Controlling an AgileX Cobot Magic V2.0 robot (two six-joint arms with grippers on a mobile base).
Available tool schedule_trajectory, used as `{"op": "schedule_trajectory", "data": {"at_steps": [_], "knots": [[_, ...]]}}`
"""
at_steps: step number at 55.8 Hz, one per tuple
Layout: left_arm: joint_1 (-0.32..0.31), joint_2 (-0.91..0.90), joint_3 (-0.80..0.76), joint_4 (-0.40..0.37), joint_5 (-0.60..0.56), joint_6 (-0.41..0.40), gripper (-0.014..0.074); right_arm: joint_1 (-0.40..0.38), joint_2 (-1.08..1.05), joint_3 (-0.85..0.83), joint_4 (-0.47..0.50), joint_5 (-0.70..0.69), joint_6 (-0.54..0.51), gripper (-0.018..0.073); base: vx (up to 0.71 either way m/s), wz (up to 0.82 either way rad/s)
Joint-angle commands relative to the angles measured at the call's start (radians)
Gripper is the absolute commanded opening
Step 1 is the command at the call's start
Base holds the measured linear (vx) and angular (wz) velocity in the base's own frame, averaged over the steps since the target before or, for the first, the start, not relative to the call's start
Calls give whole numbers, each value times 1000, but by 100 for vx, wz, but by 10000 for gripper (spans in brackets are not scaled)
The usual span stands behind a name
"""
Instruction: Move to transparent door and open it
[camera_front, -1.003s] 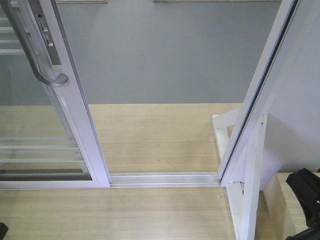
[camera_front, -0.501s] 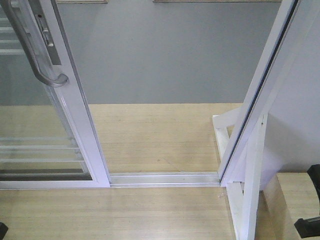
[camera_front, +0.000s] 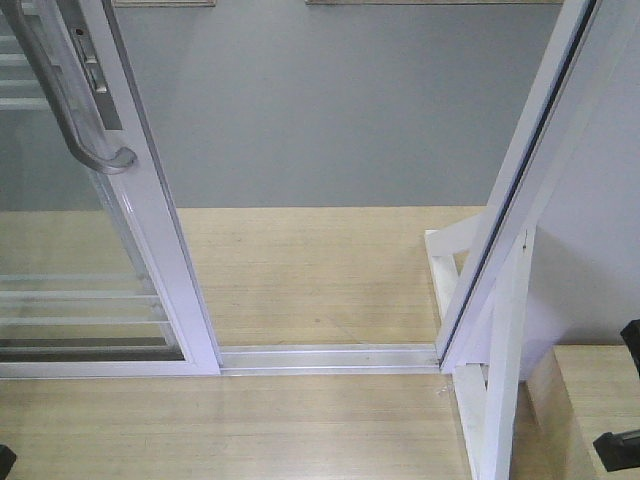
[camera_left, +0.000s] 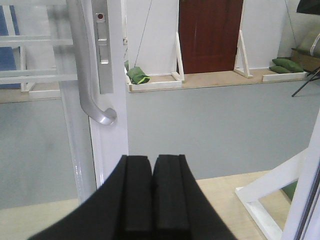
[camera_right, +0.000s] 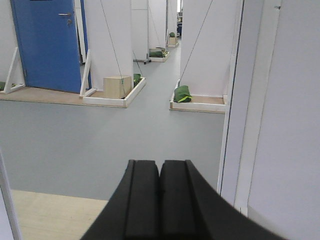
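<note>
The transparent door (camera_front: 70, 290) stands at the left, clear glass with thin white bars in a white frame (camera_front: 165, 260). Its curved grey handle (camera_front: 70, 105) hangs on the edge. A wide gap lies between the door edge and the white jamb (camera_front: 520, 190) on the right. In the left wrist view the handle (camera_left: 89, 95) and door frame (camera_left: 112, 135) are up and left of my left gripper (camera_left: 152, 159), which is shut on nothing, apart from the door. My right gripper (camera_right: 160, 164) is shut on nothing, facing through the gap beside the jamb (camera_right: 245, 100).
A metal floor track (camera_front: 330, 357) crosses the wooden floor. Grey floor (camera_front: 330, 120) lies beyond it. A white brace (camera_front: 500, 380) props the right wall panel. A black part of my right arm (camera_front: 625, 445) shows at the lower right. Beyond are a dark red door (camera_left: 210, 35) and a blue door (camera_right: 45, 45).
The black part of my right arm has drawn back toward the lower right corner of the front view. The door and handle have not moved.
</note>
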Motion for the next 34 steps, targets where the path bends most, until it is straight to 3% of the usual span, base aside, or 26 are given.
{"op": "schedule_trajectory", "data": {"at_steps": [1, 34], "knots": [[0, -14, -24, -8, -84, -8, 0, -7, -16, 2, -3, -87, -2, -6, 0, 0], [0, -14, -24, -8, -84, -8, 0, -7, -16, 2, -3, -77, -2, -6, 0, 0]]}}
